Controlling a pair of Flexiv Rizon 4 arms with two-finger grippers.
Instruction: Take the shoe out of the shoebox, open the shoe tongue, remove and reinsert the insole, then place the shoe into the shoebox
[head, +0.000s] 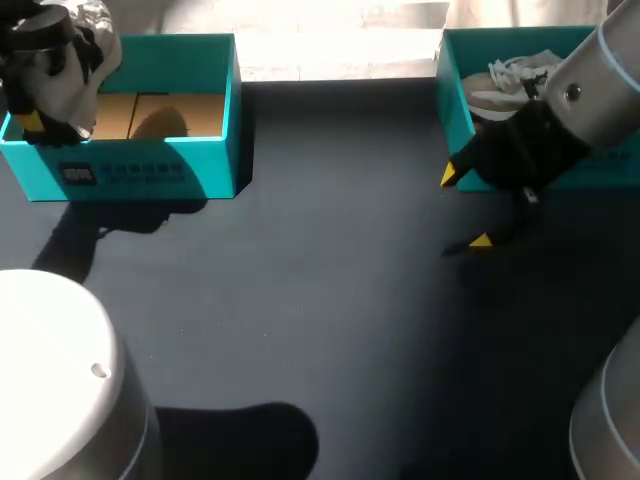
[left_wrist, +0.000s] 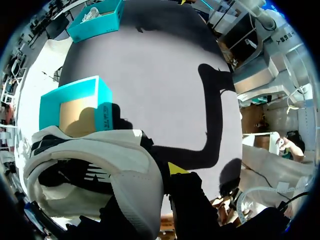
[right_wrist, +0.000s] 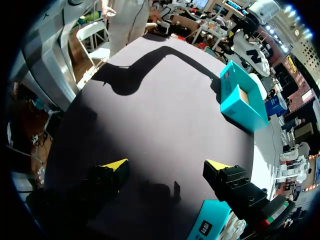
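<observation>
A white shoe (head: 90, 55) with black markings hangs above the left teal shoebox (head: 215, 130), whose brown cardboard floor is bare. My left gripper (head: 32, 122) is shut on the shoe at its side. In the left wrist view the shoe (left_wrist: 95, 170) fills the space by the gripper (left_wrist: 167, 170), one yellow fingertip (left_wrist: 175, 167) shows, and the shoebox (left_wrist: 102, 100) lies below. My right gripper (head: 465, 208) stands open and holds nothing well above the table, beside the right box. In the right wrist view my right gripper (right_wrist: 166, 165) faces the left shoebox (right_wrist: 242, 97) and the held shoe (right_wrist: 252, 47).
A second teal box (head: 455, 110) at the back right holds white crumpled material (head: 520, 75); its corner (right_wrist: 210, 227) shows by my right gripper. The dark table (head: 330, 300) stretches between the two boxes. My arms' white bases fill the front corners.
</observation>
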